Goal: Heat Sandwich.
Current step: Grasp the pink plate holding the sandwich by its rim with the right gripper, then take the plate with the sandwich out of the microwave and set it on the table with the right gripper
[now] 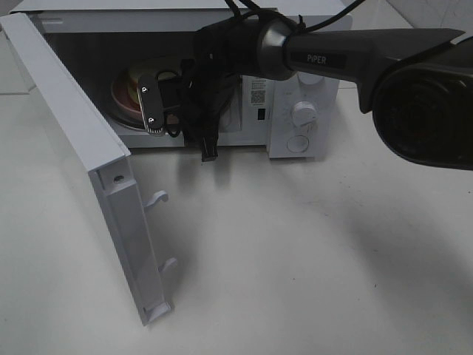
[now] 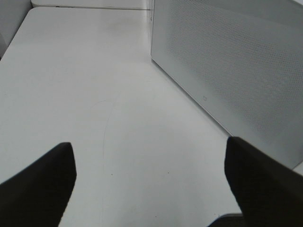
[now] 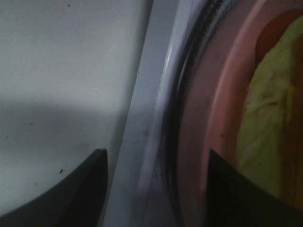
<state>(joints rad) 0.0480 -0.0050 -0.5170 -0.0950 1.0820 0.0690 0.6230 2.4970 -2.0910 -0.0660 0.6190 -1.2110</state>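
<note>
Two sets of jaws, both apart. Left jaws wide over the white desk (image 2: 94, 85), beside the open white microwave door (image 2: 227, 61). Further right, inside the white microwave (image 1: 310, 92): white-bread sandwich with pale yellow-green filling (image 3: 270, 109) on a round pink plate (image 3: 222, 94). Right jaws straddling that plate's rim, seemingly unclamped. Withdraw straight and level, clear of plate and sill, before swinging the door shut.

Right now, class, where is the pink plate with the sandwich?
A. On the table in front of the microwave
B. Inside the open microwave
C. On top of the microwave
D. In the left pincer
B: the exterior high view shows the pink plate inside the microwave, whose door stands open.
</note>
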